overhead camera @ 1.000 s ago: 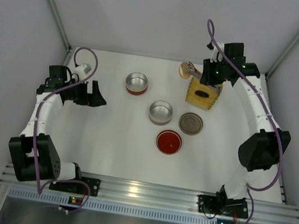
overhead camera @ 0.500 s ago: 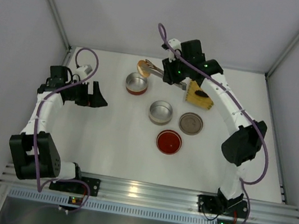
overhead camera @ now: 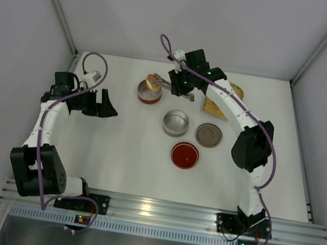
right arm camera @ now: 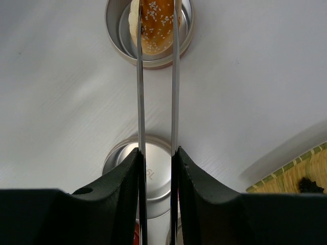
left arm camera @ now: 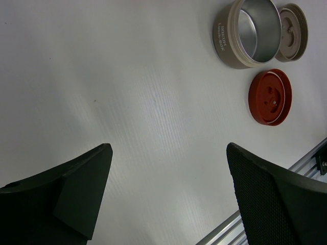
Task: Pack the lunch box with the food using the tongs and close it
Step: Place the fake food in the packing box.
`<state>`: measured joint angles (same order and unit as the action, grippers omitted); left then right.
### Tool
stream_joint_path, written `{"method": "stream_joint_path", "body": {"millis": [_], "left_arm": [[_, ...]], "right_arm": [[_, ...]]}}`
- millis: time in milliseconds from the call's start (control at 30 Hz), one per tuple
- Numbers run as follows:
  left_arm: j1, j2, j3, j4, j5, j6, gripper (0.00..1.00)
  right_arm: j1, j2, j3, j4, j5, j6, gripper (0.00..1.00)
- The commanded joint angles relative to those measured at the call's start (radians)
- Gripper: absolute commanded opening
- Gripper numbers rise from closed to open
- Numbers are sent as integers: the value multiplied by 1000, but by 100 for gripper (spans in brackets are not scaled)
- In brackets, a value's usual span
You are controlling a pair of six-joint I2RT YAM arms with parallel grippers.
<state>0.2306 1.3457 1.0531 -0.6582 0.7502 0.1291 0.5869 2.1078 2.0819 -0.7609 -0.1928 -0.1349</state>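
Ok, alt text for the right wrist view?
The right gripper clamps tongs whose tips pinch an orange, seed-speckled piece over an open metal tin. A second tin lies nearer, and a yellow woven tray with a black piece sits lower right.

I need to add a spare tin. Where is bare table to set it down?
Bare: the wide patch between the left tool and the beige tin, and the strip between the red lid and the rail. Crowded: the red tin, tongs, right tool and tray at the far side.

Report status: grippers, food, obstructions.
Left gripper open, idle. Right gripper shut on tongs, orange piece pinched over far tin. Black piece on woven tray. Nothing blocking.
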Motion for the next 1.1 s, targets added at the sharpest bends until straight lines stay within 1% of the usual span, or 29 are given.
{"method": "stream_joint_path", "body": {"millis": [0, 700, 767, 800, 1000, 1067], "left_arm": [[1, -5, -5, 34, 17, 9, 98], [3, 7, -18, 26, -12, 47, 98], [4, 13, -19, 28, -11, 47, 98], [4, 15, -18, 29, -11, 47, 98], [3, 17, -16, 32, -5, 44, 98], [4, 20, -15, 32, -3, 46, 98]], "right_arm": [[22, 11, 69, 112, -8, 12, 2], [31, 75, 60, 115, -40, 21, 11], [33, 80, 56, 115, -40, 20, 14], [33, 81, 56, 114, -40, 18, 19], [34, 80, 47, 114, -40, 18, 29], [34, 75, 44, 115, -43, 18, 35]]}}
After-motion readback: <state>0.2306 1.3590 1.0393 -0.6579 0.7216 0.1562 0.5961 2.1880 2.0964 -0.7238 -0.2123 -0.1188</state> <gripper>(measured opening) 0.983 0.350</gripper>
